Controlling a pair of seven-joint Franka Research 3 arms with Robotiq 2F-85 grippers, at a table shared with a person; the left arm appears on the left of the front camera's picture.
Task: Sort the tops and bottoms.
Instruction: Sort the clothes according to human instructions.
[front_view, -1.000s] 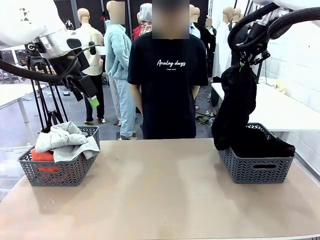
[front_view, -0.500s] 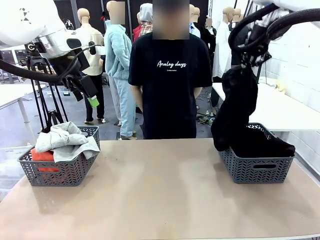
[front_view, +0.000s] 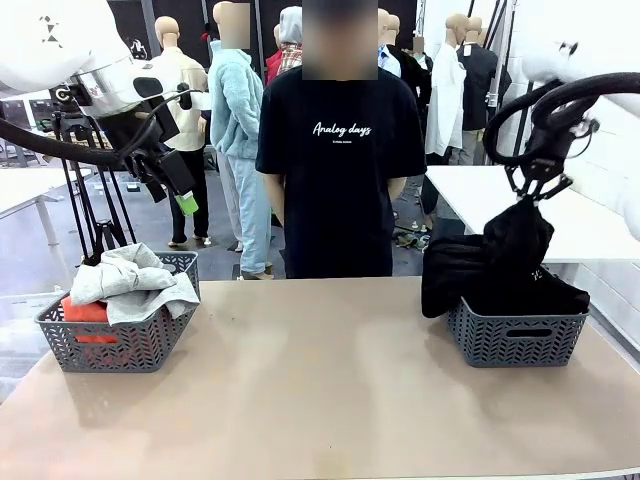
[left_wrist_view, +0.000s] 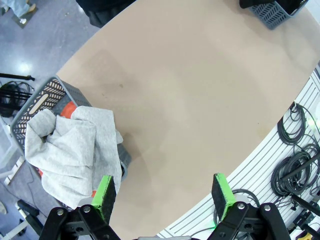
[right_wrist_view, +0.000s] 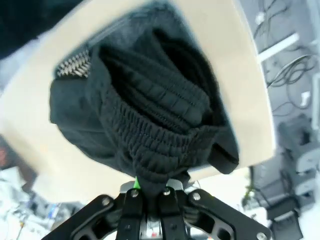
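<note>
R gripper (front_view: 535, 192) is pinching a black garment (front_view: 500, 255) by its elastic waistband — jaws clamped tight on it — and hanging it over the R basket (front_view: 515, 332), w/ most of the fabric already slumping into the bin and one fold spilling over the near-left rim. L gripper (front_view: 186, 203) is hovering wide open, holding nothing, above the L basket (front_view: 110, 345), where the grey top (front_view: 130, 280) is lying on the orange one (front_view: 85, 312). Looks like the last bottom is getting dropped off — next needs a release, maybe tucking that overhang in.
</note>
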